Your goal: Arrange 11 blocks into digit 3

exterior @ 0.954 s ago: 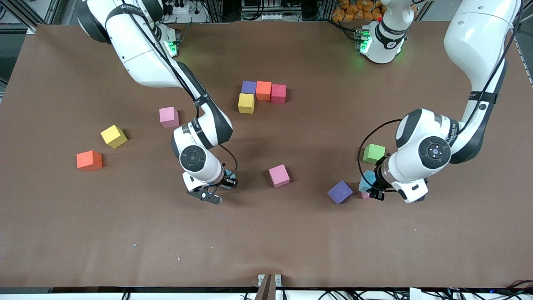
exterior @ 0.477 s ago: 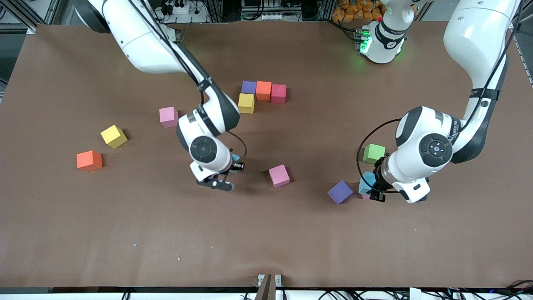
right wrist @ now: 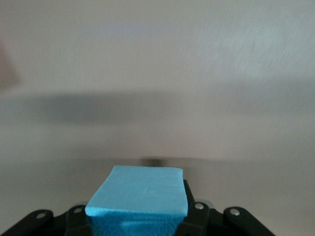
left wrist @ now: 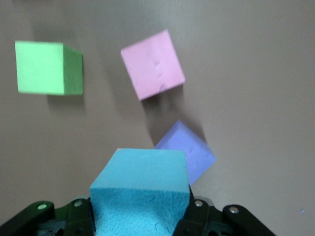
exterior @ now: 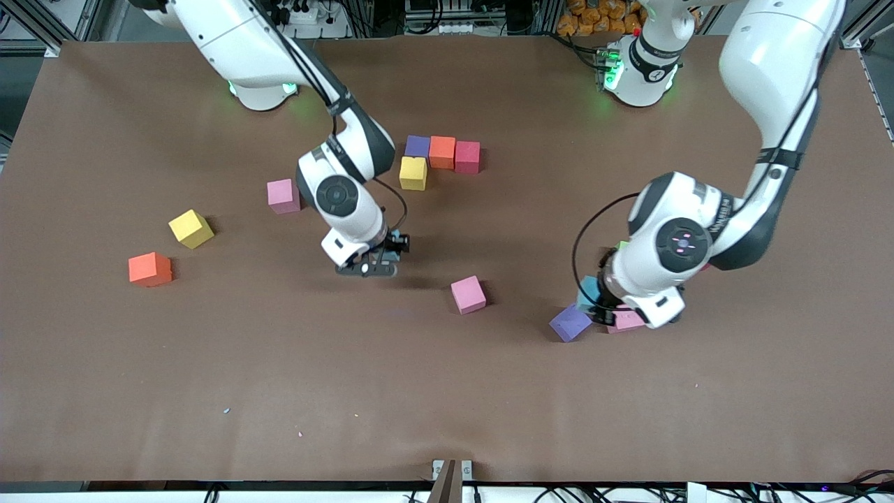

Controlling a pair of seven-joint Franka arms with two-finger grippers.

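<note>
Right gripper [exterior: 388, 257]: jaws clamped on light blue cube [right wrist: 138, 194], airborne; started digit 3 [exterior: 438, 158] at 1 o'clock, nearer this arm. Left gripper [exterior: 595, 302]: jaws clamped on second light blue cube [left wrist: 141, 189].

Matte, fine-pebbled foam shows on the light blue block [left wrist: 140, 189] w/ a pink block [left wrist: 153, 64] bearing small dents, vs. the glossy white plastic arm shells [exterior: 681, 241], black plastic fingers [left wrist: 78, 219] and the dull, smooth brown table [exterior: 447, 391] cover.
</note>
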